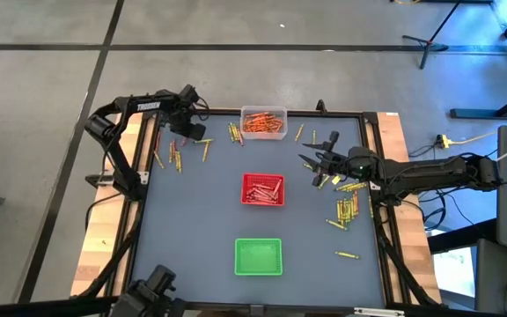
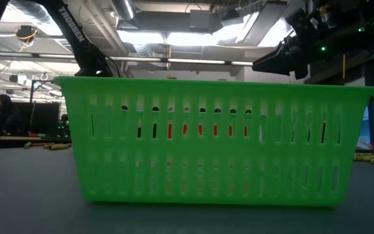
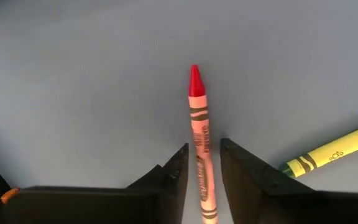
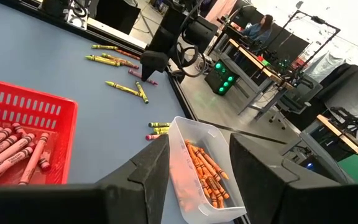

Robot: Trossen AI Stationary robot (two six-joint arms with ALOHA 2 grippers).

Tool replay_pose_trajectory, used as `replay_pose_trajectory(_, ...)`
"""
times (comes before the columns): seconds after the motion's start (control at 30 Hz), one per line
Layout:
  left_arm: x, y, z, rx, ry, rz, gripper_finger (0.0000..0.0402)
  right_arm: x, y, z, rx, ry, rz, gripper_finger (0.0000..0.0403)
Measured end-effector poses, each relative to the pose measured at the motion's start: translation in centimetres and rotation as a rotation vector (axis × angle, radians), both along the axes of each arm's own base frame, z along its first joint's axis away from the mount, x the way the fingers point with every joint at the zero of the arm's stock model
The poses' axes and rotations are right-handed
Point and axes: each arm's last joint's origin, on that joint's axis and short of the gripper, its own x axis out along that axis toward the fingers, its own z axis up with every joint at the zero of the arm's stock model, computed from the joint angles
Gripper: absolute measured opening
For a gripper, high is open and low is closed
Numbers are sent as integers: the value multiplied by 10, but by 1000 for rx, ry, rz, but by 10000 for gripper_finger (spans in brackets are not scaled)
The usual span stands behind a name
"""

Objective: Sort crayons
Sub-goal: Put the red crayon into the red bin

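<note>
overhead view, table-level view behind green tray (image 2: 219, 140), two wrist close-ups

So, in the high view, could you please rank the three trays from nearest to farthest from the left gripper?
From the left gripper, at the table's far-left corner:
1. Clear tray of orange crayons, at the far edge, nearest.
2. Red tray, mid-table.
3. Green tray, toward the near edge, farthest.
</note>
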Motion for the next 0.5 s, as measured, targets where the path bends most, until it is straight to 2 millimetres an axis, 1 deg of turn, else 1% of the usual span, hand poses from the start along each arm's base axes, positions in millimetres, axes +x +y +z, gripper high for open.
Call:
replay_pose_trajectory(0.3, 0, 0, 0, 2, 4, -2, 8, 0, 0, 0, 0, 0, 0, 166)
replay_pose_trajectory(0.5, 4, -3, 1, 10, 11, -45, 6, 0, 0, 0, 0, 0, 0, 166)
